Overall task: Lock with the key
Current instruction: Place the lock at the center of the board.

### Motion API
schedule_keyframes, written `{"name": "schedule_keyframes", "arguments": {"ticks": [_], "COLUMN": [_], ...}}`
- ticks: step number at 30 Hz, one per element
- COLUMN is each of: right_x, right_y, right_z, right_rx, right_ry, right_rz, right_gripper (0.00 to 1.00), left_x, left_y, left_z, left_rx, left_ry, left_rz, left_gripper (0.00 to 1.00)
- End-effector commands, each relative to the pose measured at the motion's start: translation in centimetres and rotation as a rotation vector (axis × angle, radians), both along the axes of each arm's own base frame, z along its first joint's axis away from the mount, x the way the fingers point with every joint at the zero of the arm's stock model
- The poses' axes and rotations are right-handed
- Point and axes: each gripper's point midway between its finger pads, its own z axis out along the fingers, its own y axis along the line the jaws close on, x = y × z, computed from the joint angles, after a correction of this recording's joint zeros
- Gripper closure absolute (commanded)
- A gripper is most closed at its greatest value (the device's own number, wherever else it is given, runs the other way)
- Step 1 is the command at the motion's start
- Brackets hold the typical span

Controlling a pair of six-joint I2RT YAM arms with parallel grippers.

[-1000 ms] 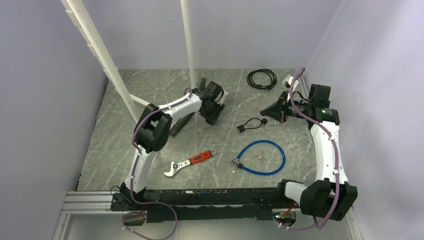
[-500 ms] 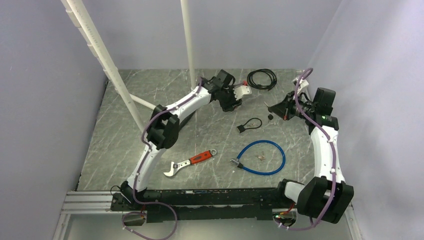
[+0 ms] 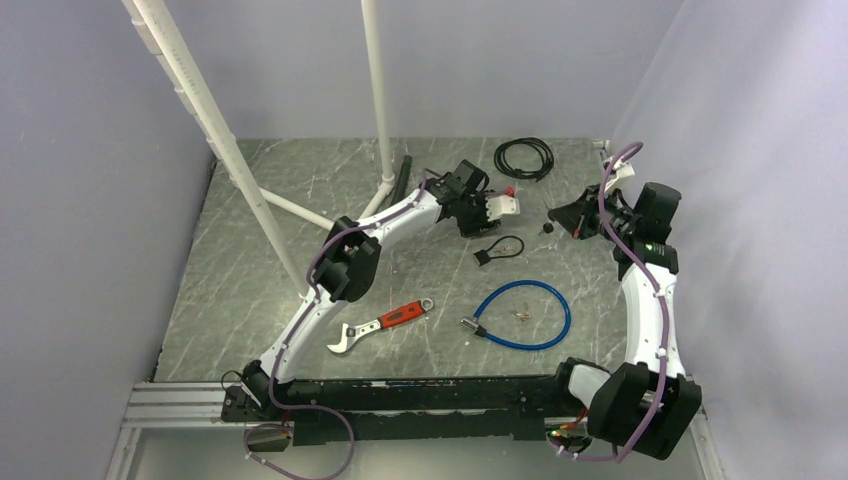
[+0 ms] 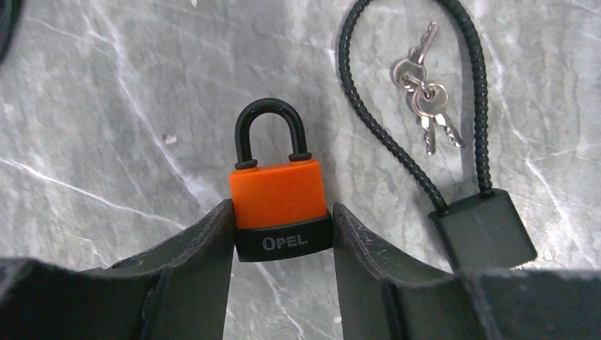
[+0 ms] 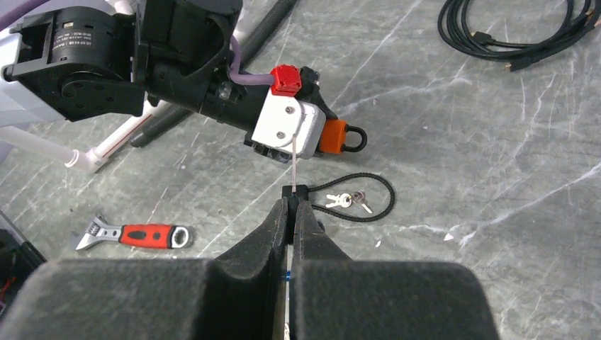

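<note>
Above a grey marble table (image 3: 250,300), an orange padlock (image 4: 278,191) is pinched by its sides in the left gripper (image 4: 283,234), shackle outward, apparently presented for locking. A key (image 5: 293,166) is clamped in the tightly closed right gripper (image 5: 290,205), its blade aimed upward, not toward the padlock nearby.

One padlock (image 4: 278,193), two cable locks (image 3: 482,258) (image 3: 568,316), one wrench (image 3: 385,322), one coiled cable (image 3: 498,157)

Top: high overhead. Left wrist close, right farther; seemingly share padlock (image 4: 280,195).
</note>
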Motion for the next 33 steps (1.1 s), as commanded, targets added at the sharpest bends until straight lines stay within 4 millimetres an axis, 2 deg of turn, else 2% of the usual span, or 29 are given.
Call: {"name": "schedule_keyframes", "arguments": {"ticks": [1, 10, 15, 18, 21, 24, 27, 28, 33], "right_x": [0.2, 0.9, 1.2, 1.4, 1.9, 2.6, 3.4, 3.9, 6.4], "right_y": [-0.4, -1.2, -1.5, -1.7, -1.8, -1.8, -1.4, -1.6, -2.6], "right_z": [0.8, 1.1, 1.1, 1.1, 1.0, 1.1, 1.4, 1.4, 1.6], "right_rx": [-0.006, 0.02, 0.027, 0.031, 0.049, 0.074, 0.119, 0.13, 0.146], "right_ry": [-0.048, -0.02, -0.012, -0.01, -0.005, -0.013, -0.022, -0.027, -0.046], "right_rz": [-0.022, -0.068, -0.081, -0.087, -0.097, -0.097, -0.075, -0.084, -0.123], "right_gripper": [1.0, 1.0, 1.0, 1.0, 1.0, 1.0, 1.0, 1.0, 1.0], "left_x": [1.9, 2.3, 3.2, 3.7, 4.0, 3.3, 1.4, 0.7, -1.5], "left_y": [-2.7, -5.1, -5.1, -4.7, -4.6, -4.9, -5.0, -4.8, -3.1], "left_z": [4.1, 3.9, 3.5, 3.3, 4.2, 6.8, 10.4, 10.9, 14.7], "left_rx": [-0.122, -0.183, -0.189, -0.194, -0.216, -0.266, -0.324, -0.332, -0.363], "left_ry": [-0.143, -0.2, -0.213, -0.203, -0.209, -0.193, -0.141, -0.121, -0.097], "left_rz": [-0.063, -0.155, -0.125, -0.093, -0.08, -0.099, -0.14, -0.145, -0.144], "left_gripper": [0.93, 0.87, 0.85, 0.79, 0.64, 0.47, 0.1, 0.02, 0.01]}}
